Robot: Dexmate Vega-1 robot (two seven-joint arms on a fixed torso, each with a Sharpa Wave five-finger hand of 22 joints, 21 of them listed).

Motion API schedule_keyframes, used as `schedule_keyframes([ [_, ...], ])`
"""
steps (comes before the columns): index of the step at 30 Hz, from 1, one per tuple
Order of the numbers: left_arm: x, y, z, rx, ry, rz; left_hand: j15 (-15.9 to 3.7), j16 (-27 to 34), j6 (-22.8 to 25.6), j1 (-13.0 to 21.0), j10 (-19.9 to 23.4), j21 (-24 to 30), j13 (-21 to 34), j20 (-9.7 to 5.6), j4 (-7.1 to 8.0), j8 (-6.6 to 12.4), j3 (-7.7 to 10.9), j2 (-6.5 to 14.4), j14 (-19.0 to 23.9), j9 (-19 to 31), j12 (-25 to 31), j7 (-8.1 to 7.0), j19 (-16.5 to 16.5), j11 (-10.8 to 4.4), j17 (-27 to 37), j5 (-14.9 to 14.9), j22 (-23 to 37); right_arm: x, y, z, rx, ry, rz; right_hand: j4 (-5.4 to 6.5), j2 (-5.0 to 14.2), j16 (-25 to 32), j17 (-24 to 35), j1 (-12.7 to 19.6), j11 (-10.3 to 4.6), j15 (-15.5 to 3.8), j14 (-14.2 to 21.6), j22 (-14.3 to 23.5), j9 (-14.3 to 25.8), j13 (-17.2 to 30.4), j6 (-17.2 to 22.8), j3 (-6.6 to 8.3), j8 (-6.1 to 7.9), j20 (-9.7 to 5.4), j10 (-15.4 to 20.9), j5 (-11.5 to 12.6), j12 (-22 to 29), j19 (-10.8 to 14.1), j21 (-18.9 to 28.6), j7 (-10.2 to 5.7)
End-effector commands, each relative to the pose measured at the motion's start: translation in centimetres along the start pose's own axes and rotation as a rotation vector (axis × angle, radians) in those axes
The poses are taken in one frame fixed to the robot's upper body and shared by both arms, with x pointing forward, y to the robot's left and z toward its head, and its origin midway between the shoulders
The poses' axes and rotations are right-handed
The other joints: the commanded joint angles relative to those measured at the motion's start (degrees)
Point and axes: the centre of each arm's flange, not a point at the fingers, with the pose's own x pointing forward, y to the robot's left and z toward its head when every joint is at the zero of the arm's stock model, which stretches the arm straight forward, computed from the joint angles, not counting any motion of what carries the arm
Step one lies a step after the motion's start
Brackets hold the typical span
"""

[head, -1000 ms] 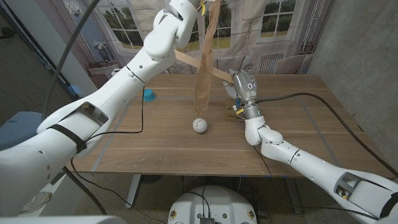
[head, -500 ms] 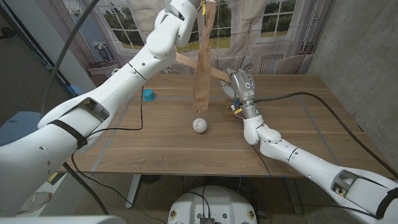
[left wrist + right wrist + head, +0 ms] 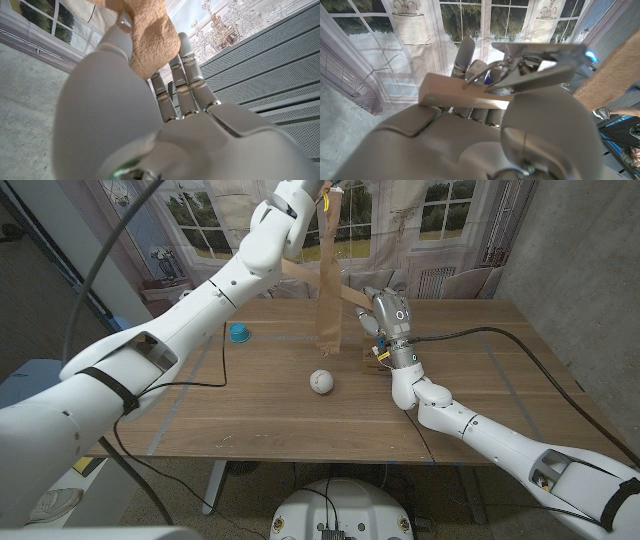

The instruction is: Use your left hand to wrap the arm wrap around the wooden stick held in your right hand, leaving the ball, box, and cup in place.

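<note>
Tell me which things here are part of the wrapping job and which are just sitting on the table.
Part of the job:
left hand, holding the arm wrap up high
arm wrap, hanging down as a tan strip
wooden stick, held by the right hand
right hand

Just lying about:
ball, white, on the table
cup, blue, on the table
</note>
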Motion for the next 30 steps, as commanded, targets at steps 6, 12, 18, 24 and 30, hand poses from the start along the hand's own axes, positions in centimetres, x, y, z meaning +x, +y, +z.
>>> schedule_keyframes([
  [6, -0.1, -4.2, -0.4, 0.067, 0.042, -0.094, -14.57, 0.2, 8.5, 9.3, 0.4, 0.3, 0.3, -9.9, 2.46, 0.0, 6.25, 11.2, 9.0, -0.2, -0.3, 6.88, 1.6, -0.1, 4.7, 0.3, 0.3, 0.1, -0.8, -0.6, 0.023, 0.003, -0.041, 0.26, 7.82, 0.7, 4.8, -7.8, 0.07, -2.59, -0.4, 0.0, 0.0, 0.2, 2.6, 0.2, 0.65, -4.63, -0.4, 0.1, 0.4, 0.0, 0.4, 1.12],
  [12, -0.5, -6.0, -0.5, 0.083, 0.053, -0.145, -14.62, 0.1, 8.6, 9.3, 0.6, 0.4, 0.3, -9.95, 2.48, -0.11, 6.34, 11.1, 9.1, -0.3, -0.4, 6.87, 1.6, -0.13, 4.8, 0.3, 0.3, 0.2, -1.1, -0.8, 0.031, 0.007, -0.056, 0.3, 7.82, 0.7, 4.8, -7.8, -0.15, -2.59, -0.4, 0.0, 0.1, 0.3, 2.5, 0.21, 0.86, -4.68, -0.4, 0.1, 0.5, 0.0, 0.3, 1.08],
  [18, -1.1, -7.5, -0.2, 0.094, 0.047, -0.188, -14.59, -0.1, 8.6, 9.2, 0.7, 0.6, 0.4, -9.93, 2.53, -0.17, 6.45, 11.1, 9.2, -0.3, -0.6, 6.9, 1.6, -0.15, 4.9, 0.3, 0.3, 0.3, -1.5, -1.2, 0.034, 0.024, -0.077, 0.32, 7.83, 0.7, 4.8, -7.9, 0.0, -2.6, -0.4, 0.0, -0.1, 0.3, 2.4, 0.22, 0.89, -4.68, -0.5, 0.1, 0.6, -0.1, 0.3, 0.98],
  [24, -2.2, -9.2, 0.4, 0.104, 0.035, -0.238, -14.71, -0.2, 8.9, 9.1, 0.7, 0.7, 0.5, -9.92, 2.56, -0.2, 6.54, 11.0, 9.3, -0.4, -0.7, 6.8, 1.6, -0.19, 5.1, 0.3, 0.3, 0.6, -2.3, -1.7, 0.013, 0.058, -0.125, 0.34, 7.86, 0.7, 4.8, -7.9, -0.21, -2.6, -0.4, 0.0, -0.3, 0.3, 2.4, 0.25, 1.0, -4.67, -0.5, 0.1, 0.7, 0.0, 0.3, 1.04],
  [30, -2.8, -9.9, 0.4, 0.095, 0.037, -0.275, -14.76, -0.3, 9.2, 9.0, 1.0, 0.8, 0.3, -9.93, 2.55, -0.25, 6.61, 11.0, 9.4, -0.6, -0.9, 6.55, 1.5, -0.19, 5.2, 0.3, 0.3, 1.1, -2.9, -2.2, -0.019, 0.075, -0.156, 0.34, 7.87, 0.7, 4.8, -7.9, -0.17, -2.6, -0.5, 0.0, -0.1, 0.3, 2.2, 0.29, 1.29, -4.71, -0.5, 0.1, 0.7, -0.1, 0.3, 0.97],
])
